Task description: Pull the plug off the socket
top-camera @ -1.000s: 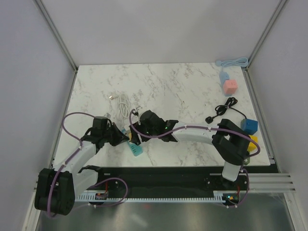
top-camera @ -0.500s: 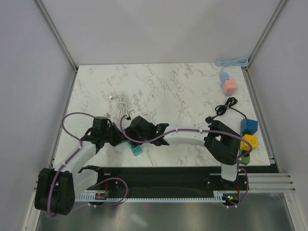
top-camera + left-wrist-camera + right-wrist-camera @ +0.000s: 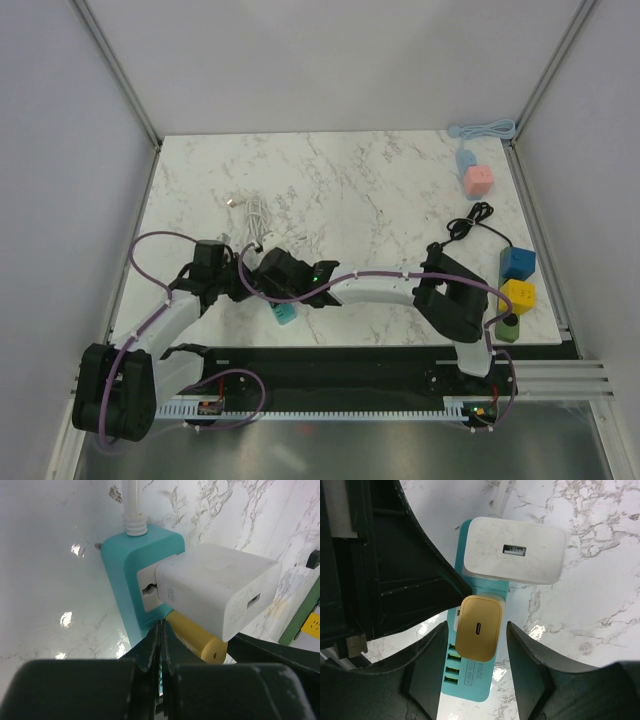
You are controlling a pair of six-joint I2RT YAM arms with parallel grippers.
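Top external: both arms folded in toward the near left of the table [image 3: 400,190], with the left pincer [image 3: 243,283] and right pincer [image 3: 264,282] nose to nose. Just below the two, the teal socket strip [image 3: 285,314], poking out toward the near table edge with little marble left on that side. Beyond the pincers, a coil of white cord [image 3: 258,214], then open marble up to the far edge. Far off to the right pincer's right, coloured cubes [image 3: 518,262] and a black cable [image 3: 468,222], well apart from the strip. Yellow plug hidden here under the wrists.

Left wrist: left pincer [image 3: 160,628] pressed together with no gap, tips right at the lower edge of the socket strip [image 3: 122,567]; contact cannot be told. Ahead and right of the tips, the yellow plug [image 3: 192,639], seated in the strip under an overhanging white charger [image 3: 220,592]. White cord [image 3: 134,510] leaving the strip's far end. Bare marble out to the left.

Right wrist: right pincer [image 3: 476,626] spread apart, one finger on either side of the yellow plug [image 3: 477,630], close on both sides but gripping nothing. Just beyond the plug, the white charger [image 3: 514,550] in the same socket strip [image 3: 470,680]. Hard against the plug's left, the dark tip of the left pincer [image 3: 462,587]. Open marble only to the right.
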